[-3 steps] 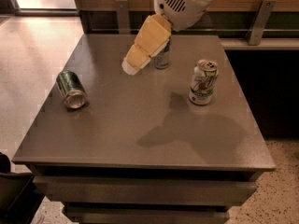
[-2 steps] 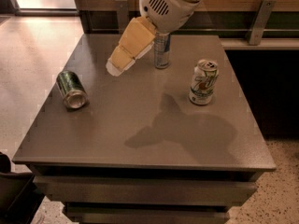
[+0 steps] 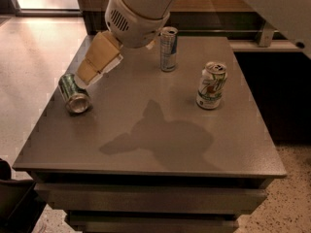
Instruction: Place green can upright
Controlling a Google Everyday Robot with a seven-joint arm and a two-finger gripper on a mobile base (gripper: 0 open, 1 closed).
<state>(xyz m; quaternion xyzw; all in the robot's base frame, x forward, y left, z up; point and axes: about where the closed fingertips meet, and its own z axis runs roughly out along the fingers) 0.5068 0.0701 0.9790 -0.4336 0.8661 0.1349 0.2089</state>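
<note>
The green can lies on its side on the grey table, close to the table's left edge. One silver end is turned toward the camera and the dark green body points away, so it is not upright. The gripper hangs well above and behind the green can, its tan tip slanting down toward the can's upper side. The tip is well clear of the can, though the two overlap in the view. The gripper is spread.

The arm's white wrist housing sits up and to the right of the green can. A tall slim blue-and-silver can stands upright well to the right of the green can and farther back. A white can with green and red print stands upright farther right again — well apart from the green can, about level with it. The arm's shadow falls on the tabletop to the right of the green can, nearer the camera.
</note>
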